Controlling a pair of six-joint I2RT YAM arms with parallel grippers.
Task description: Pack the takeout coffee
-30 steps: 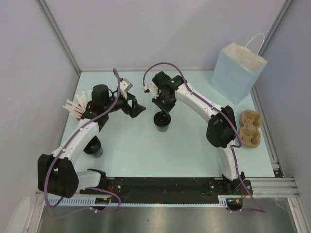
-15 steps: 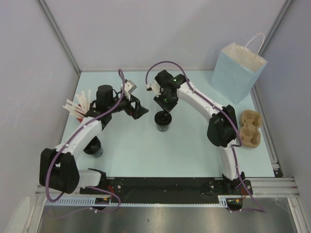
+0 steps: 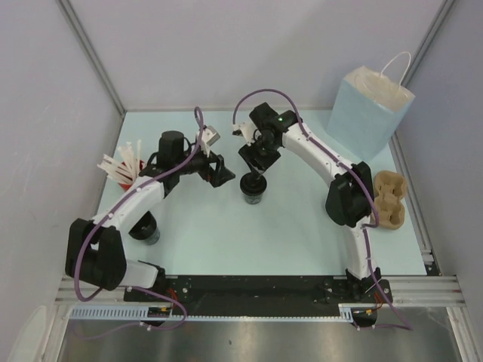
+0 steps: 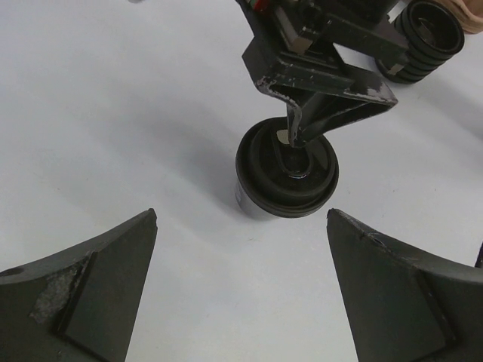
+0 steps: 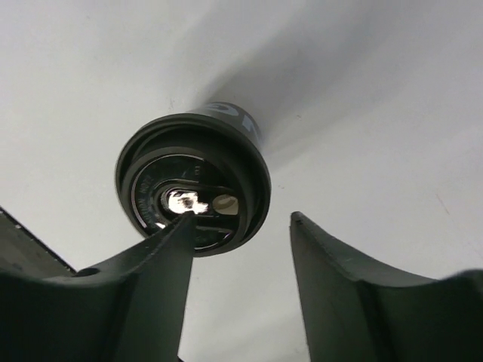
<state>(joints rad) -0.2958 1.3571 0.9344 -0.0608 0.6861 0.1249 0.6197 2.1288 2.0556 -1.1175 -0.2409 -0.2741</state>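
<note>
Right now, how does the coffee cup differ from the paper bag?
The coffee cup is short, black and lidded; the paper bag is tall, blue, with a white handle. The cup stands near the middle of the table; the bag at its far right corner. Both are upright.

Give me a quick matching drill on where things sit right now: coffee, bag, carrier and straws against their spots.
Things:
1. takeout coffee
2. pale-blue paper bag
3. brown cup carrier
4. red cup of straws

Places on the table:
A. left edge
B. far right corner
C. middle
D. right edge

Pairs: 1-C, 2-B, 3-D, 4-A
</note>
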